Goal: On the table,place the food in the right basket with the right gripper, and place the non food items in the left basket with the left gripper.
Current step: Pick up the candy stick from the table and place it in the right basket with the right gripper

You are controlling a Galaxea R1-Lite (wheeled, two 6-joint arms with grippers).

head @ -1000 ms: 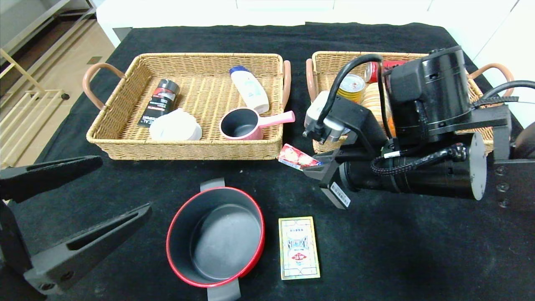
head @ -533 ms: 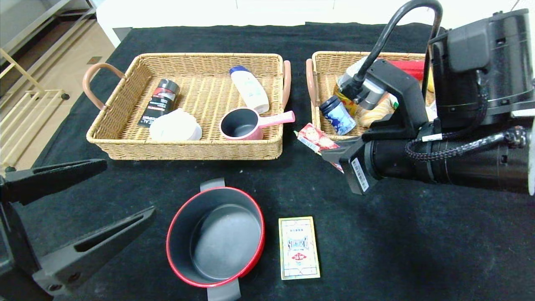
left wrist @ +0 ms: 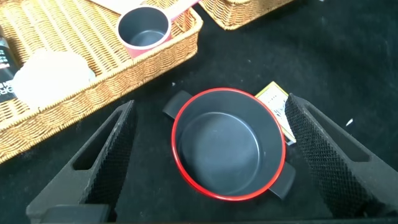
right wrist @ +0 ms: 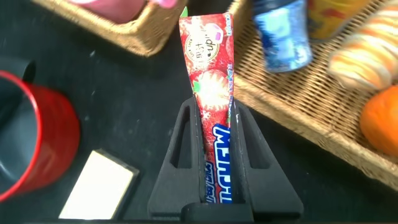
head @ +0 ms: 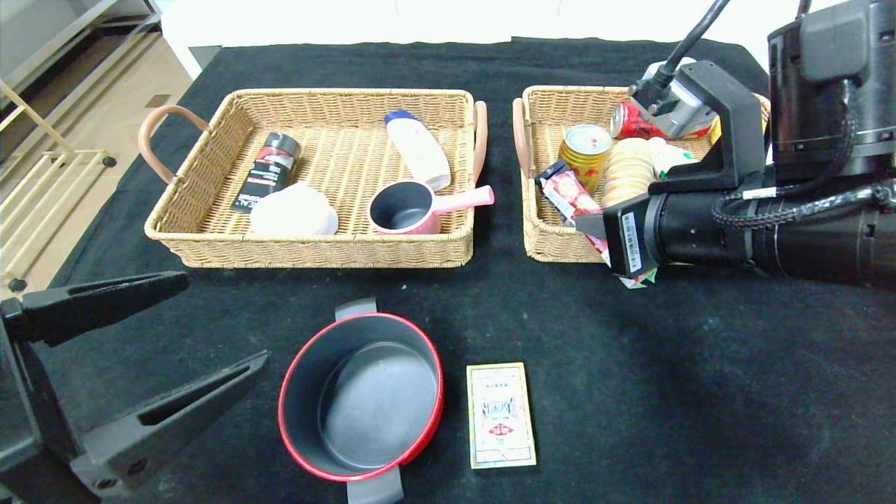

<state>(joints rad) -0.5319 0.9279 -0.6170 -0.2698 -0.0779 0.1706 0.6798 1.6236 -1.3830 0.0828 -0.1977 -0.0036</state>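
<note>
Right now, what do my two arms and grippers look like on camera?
Both are matte black. The left gripper has two long tapering fingers with slotted cut-outs and mesh-textured inner pads. The right gripper is a short claw on a bulky cylindrical wrist, with a white barcode label, a braided black cable looped along it and a grey camera module on a bracket above.

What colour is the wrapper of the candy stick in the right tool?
Red-pink with strawberry pictures and a blue lettered band, on the candy stick; clearest in the right wrist view.
</note>
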